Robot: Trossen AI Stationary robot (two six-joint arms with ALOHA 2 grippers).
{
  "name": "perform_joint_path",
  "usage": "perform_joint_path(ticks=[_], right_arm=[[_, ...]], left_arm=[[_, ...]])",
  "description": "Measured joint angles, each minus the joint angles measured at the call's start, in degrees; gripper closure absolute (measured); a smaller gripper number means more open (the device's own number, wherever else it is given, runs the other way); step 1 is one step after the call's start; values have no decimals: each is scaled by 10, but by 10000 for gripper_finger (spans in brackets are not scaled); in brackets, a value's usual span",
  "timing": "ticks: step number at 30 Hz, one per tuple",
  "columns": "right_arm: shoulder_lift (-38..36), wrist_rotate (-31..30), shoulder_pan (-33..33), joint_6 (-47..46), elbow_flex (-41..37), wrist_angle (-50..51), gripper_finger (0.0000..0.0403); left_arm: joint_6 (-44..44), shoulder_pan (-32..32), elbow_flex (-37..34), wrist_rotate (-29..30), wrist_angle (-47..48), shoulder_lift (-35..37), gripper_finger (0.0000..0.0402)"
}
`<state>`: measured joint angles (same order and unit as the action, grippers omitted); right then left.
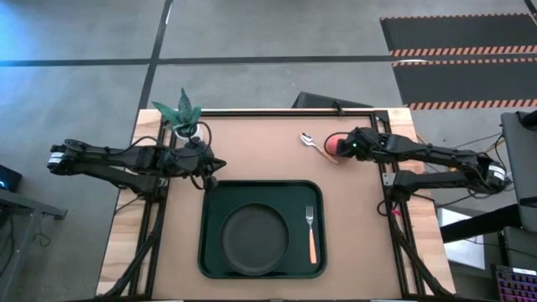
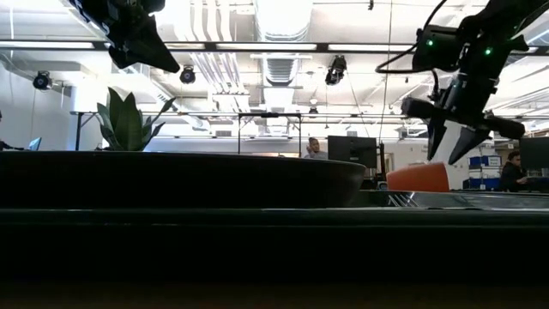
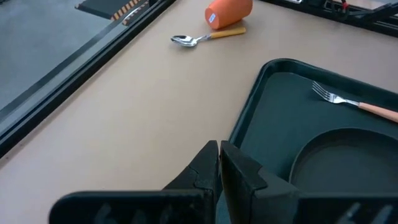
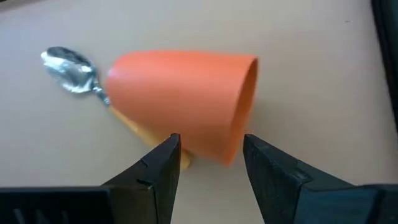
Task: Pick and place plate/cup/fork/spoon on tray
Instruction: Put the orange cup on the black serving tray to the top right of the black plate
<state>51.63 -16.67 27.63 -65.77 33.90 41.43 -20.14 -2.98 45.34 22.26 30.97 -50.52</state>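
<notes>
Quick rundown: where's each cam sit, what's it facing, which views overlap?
High: overhead, straight down; both arms, tray, plate, fork.
Low: table height, level across; tray rim, cup, right pincer.
Left wrist: over left pincer, shut, toward tray.
Right wrist: over open right pincer at tipped cup.
Shared: both wrists see cup and spoon.

Lab – ceiling ducts (image 2: 283,21), hazard-striped floor mats (image 1: 457,50)

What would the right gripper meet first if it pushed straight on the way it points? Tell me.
Most likely the cup, lying on its side just ahead of the open right gripper. The spoon lies partly under it, beyond.
</notes>
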Motion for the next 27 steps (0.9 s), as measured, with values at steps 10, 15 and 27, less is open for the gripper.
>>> perform_joint_path(ticks=[10,15,27], right_arm=[[8,7,16,5,-56,-143,239],[30,17,15,-3,-91,-223,239],[110,4,15,34,-103,-338,385]], left_arm=[[-1,0,0,0,0,0,402],[-1,0,0,0,0,0,402],[-4,0,0,0,0,0,402]])
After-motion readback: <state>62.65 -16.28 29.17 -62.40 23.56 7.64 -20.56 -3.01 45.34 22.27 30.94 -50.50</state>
